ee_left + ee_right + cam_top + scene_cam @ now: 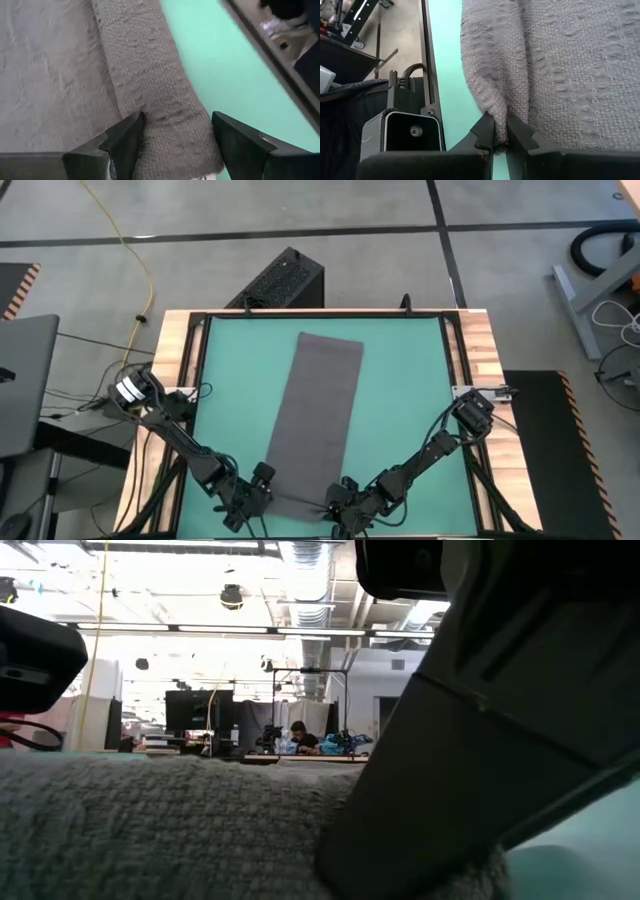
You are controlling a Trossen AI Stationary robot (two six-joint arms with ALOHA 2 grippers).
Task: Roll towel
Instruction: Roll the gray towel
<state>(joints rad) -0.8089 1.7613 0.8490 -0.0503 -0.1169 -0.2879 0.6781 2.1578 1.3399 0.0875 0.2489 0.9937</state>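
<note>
The dark grey towel (318,420) lies as a long strip on the green mat (230,380), running from the far middle to the near edge. Its near end is turned over into a low roll (155,85). My left gripper (260,483) is at the roll's left end. It is open, with the roll between its fingers (177,130). My right gripper (338,494) is at the roll's right end, shut on the cloth (501,131). In the low view the towel (150,830) fills the foreground. A bit of a white tag shows at the roll's left end. My left gripper stands astride the roll's left end (175,125), fingers across it. One finger (127,142) lies against the roll's side and on the flat cloth. The other (235,140) stands just off the roll, over the mat. My right gripper pinches a raised fold of the towel's near right edge (495,107) between its two fingertips. It comes low from the right side, pointing across the towel. More than one layer seems caught. The cloth beyond the fold lies slack on the mat.
A black frame rail (197,380) borders the mat, with wooden table edges outside it. A small black camera box (412,131) stands at the near edge beside my right gripper. A black box (280,280) sits on the floor beyond the far edge. Bare mat lies on both sides of the towel.
</note>
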